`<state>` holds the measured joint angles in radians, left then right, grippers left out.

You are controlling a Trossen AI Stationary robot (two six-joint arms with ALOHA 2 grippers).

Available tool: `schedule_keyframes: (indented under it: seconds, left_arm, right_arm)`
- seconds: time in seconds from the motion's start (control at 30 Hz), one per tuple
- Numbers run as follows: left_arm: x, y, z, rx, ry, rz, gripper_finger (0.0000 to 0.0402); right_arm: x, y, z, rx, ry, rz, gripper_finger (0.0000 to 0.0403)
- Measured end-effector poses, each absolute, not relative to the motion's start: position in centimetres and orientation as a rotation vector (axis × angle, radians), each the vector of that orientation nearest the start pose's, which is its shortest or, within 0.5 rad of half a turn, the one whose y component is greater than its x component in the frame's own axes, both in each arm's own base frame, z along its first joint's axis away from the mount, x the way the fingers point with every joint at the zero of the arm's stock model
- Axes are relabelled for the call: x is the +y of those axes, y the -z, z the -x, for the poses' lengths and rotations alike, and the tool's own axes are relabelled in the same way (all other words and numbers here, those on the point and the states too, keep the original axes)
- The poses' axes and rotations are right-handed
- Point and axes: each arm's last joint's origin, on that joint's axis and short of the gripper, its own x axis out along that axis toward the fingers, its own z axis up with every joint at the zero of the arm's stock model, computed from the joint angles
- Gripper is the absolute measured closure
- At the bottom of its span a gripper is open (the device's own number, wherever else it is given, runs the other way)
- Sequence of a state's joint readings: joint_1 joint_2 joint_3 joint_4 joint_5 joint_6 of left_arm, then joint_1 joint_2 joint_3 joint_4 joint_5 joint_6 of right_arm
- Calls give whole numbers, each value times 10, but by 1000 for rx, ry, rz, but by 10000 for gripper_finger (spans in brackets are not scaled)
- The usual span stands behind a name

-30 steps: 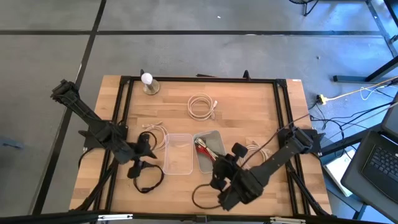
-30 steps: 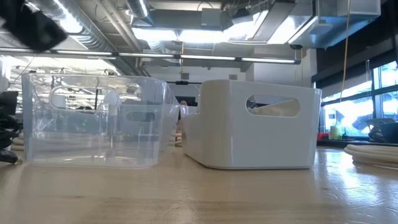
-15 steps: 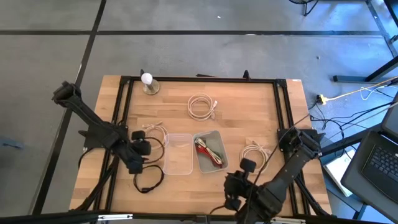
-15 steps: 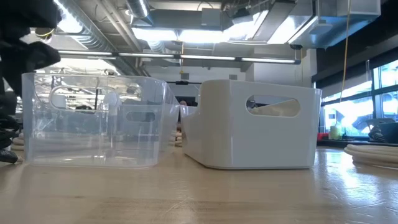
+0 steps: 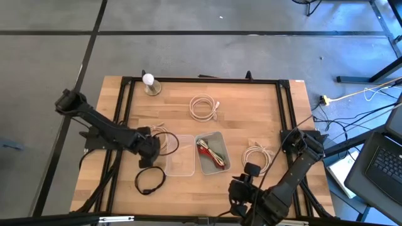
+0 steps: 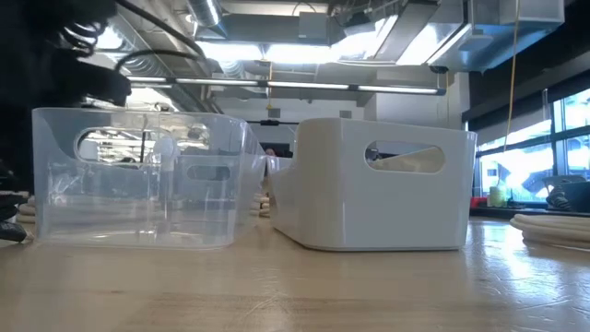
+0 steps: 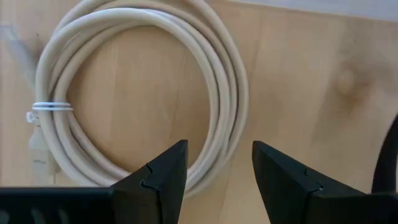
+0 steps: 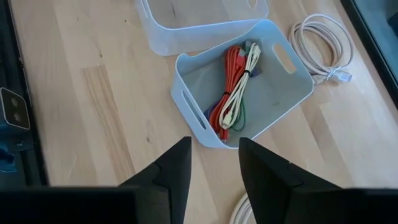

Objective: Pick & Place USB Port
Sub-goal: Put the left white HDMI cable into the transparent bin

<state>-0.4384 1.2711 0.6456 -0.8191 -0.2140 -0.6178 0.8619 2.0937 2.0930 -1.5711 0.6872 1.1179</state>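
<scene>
white cable coil (image 7: 140, 99) partly behind left fingers (image 7: 163, 176)

Industrial lab: exposed ceiling ducts (image 6: 369, 23), concrete floor (image 5: 207, 50).

We see a pale wood worktop (image 5: 239, 113), a clear bin (image 5: 180, 155), a grey-white bin (image 8: 273, 93) with red, cream and green cables (image 8: 233, 87), beige coils (image 7: 143, 87), and a black cable (image 5: 149, 182).

table (image 5: 251, 119): bare wood | lamp-like white ball on round base (image 5: 149, 82): far-left corner | laptop (image 5: 384, 160): off table, right | yellow cable (image 5: 352, 95): hanging from ceiling, far right
</scene>
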Motion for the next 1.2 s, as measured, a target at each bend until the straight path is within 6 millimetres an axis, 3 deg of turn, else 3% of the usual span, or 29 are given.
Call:
schedule_keyframes:
  seconds: [0.47, 0.9, 1.0, 1.13, 1.2]
  left_arm:
    - [-61, -149, -185, 1470, -230, 107, 229]
    - [-59, -130, -179, 1517, -236, 49, 231]
    - [-60, -130, -179, 1519, -225, 45, 260]
    - [-60, -130, -178, 1524, -218, 81, 356]
    - [-59, -131, -177, 1522, -253, 114, 372]
  right_arm:
    - [290, -302, -272, 973, 450, 87, 265]
    - [293, -301, -273, 983, 430, 46, 265]
    - [293, -301, -273, 983, 430, 47, 265]
    - [293, -301, -273, 983, 430, 47, 265]
    - [293, -301, -273, 983, 430, 47, 265]
